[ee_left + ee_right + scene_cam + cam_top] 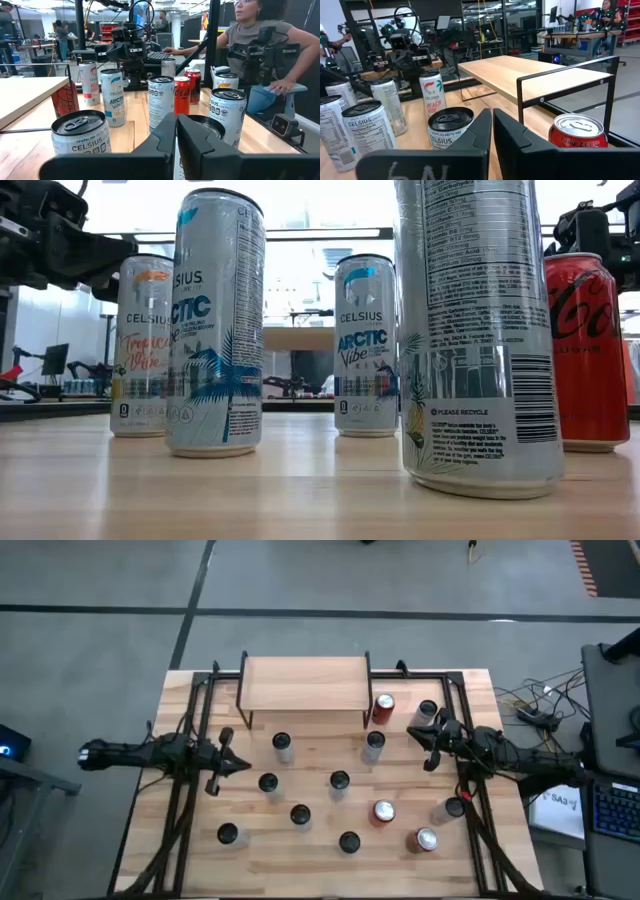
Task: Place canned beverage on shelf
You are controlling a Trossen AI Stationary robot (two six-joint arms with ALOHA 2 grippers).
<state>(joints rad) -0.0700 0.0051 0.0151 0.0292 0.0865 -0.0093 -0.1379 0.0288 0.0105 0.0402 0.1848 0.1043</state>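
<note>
Shelf (pixel 303 683) lies lengthwise across the table's far edge, seemingly bare; both arms' jaws closed, empty.

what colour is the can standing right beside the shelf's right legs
Red. The can beside the shelf shows best in the right wrist view, with white lettering on its side.

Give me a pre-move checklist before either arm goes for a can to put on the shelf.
1. Shelf top bare, room for a can: ok.
2. Left gripper empty, fingers shut: not ok for grasping, open first.
3. Right gripper empty, fingers shut: not ok, open first.
4. Cans upright on the table: ok.
5. Red Coca-Cola can stands beside the shelf near the right gripper: ok as first target.
6. Person seated beyond the table edge: cannot tell if clear of reach.
</note>
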